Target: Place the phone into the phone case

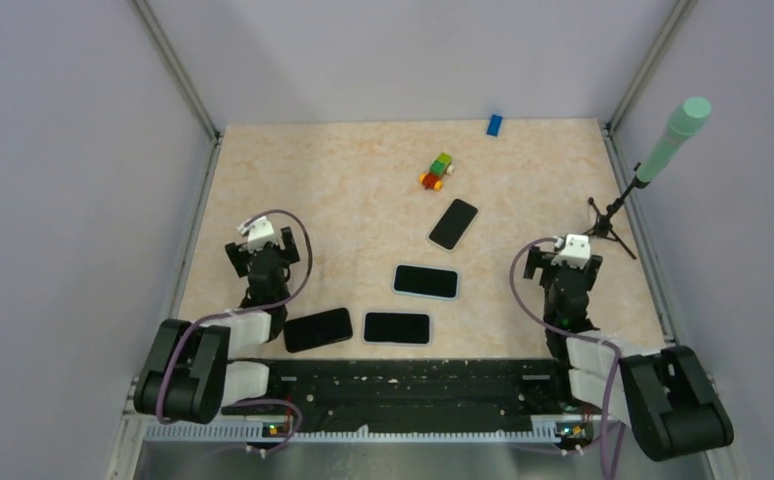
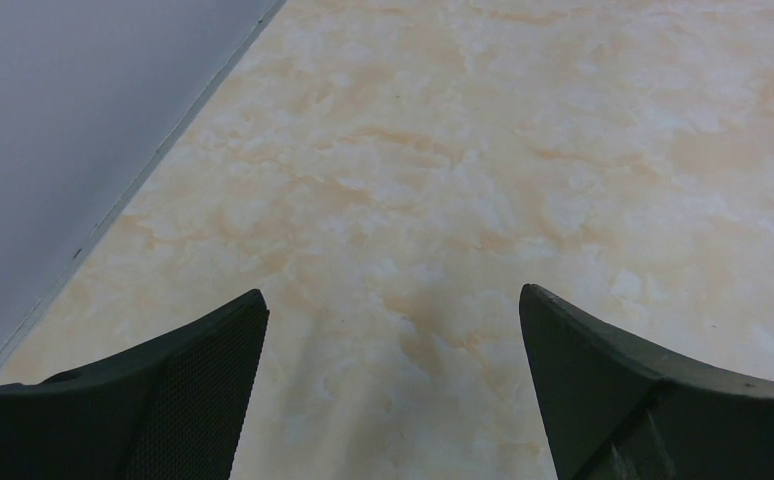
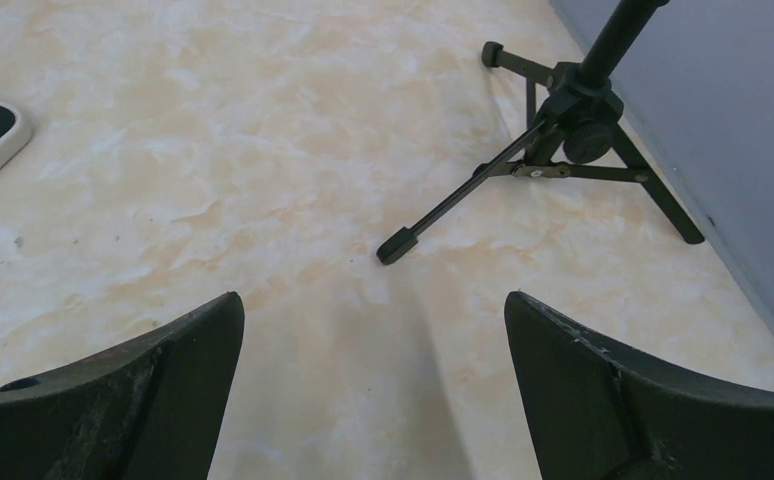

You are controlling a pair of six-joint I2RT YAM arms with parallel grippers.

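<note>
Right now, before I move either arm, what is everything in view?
all-black phone: 1, black, near the left arm
pale-rimmed phones: 3, black with pale rim, near centre; cased or not, cannot tell
toy block cluster: 1, green, yellow, red, far centre
blue block: 1, blue, far edge
microphone on stand: 1, mint head, black tripod, right side
table: 1, beige marble
left gripper: 1, black, open
right gripper: 1, black, open

top: high, behind, whole bench (image 1: 343,180) | wrists: low, close, beyond left tool (image 2: 391,295), right tool (image 3: 372,298) | shared: tripod (image 3: 585,140)
</note>
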